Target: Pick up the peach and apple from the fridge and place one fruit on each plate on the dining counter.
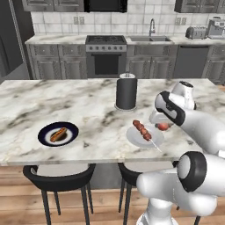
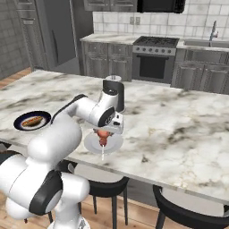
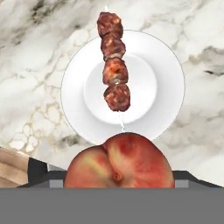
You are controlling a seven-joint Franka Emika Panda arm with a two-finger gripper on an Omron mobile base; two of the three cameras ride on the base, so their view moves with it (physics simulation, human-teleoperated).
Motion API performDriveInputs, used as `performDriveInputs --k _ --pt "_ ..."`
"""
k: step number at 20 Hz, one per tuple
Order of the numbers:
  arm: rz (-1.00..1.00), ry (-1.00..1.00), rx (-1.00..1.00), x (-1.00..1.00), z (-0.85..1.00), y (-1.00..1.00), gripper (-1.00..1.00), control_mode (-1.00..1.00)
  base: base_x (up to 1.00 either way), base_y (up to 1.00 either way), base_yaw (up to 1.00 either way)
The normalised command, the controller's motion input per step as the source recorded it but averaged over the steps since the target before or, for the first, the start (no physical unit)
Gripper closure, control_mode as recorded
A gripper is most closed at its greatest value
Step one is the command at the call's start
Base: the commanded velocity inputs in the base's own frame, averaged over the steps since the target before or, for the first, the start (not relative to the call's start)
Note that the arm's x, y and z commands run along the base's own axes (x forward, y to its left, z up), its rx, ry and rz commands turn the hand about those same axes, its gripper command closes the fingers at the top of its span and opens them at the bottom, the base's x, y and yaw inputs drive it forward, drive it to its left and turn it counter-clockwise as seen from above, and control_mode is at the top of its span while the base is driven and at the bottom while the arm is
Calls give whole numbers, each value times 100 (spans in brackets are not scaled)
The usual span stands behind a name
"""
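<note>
Peach [image 3: 118,162] being pinched in gripper [image 3: 119,181], finger tips hidden behind the fruit in the hand view, so squeeze judged only from the fruit hanging there off the counter. Hovering just above the near rim of white plate [image 3: 78,87], not yet touching it; in the right base view peach [image 2: 103,135] sitting under the hand, directly over that plate [image 2: 91,142]. Already carrying a meat skewer [image 3: 114,65] on the plate, running across the middle with the stick end poking toward the gripper. Main risk: dropping straight down and landing the fruit on the skewer, then rolling off the plate onto dining counter [image 1: 88,110], possibly off the near edge, which is looking close to the plate in the left base view. Also risking knocking the skewer off while lowering. Releasing from too high probably making the round fruit bounce or roll; needing a low release on the bare patch of plate beside the meat. Further out, dark plate [image 1: 44,137] holding a hot dog [image 1: 58,134], well apart to the left, waiting for the other fruit. Black paper towel holder [image 1: 126,92] standing behind the white plate, near enough to matter if swinging the arm back carelessly. Apple not being made out.
</note>
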Motion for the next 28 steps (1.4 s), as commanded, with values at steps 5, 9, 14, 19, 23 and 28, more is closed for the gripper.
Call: performDriveInputs --k 5,9,14,19,23,28 --pt "11 7 0 53 -32 -15 100 -100 0 0 0" --pt "9 11 0 49 -34 -7 100 -100 0 0 0" --pt "7 13 0 43 -32 0 100 -100 0 0 0" --pt "6 6 0 31 -34 0 100 -100 0 0 0" --pt "5 0 0 14 -34 0 100 -100 0 0 0" --pt "3 0 0 3 -29 0 100 -100 0 0 0"
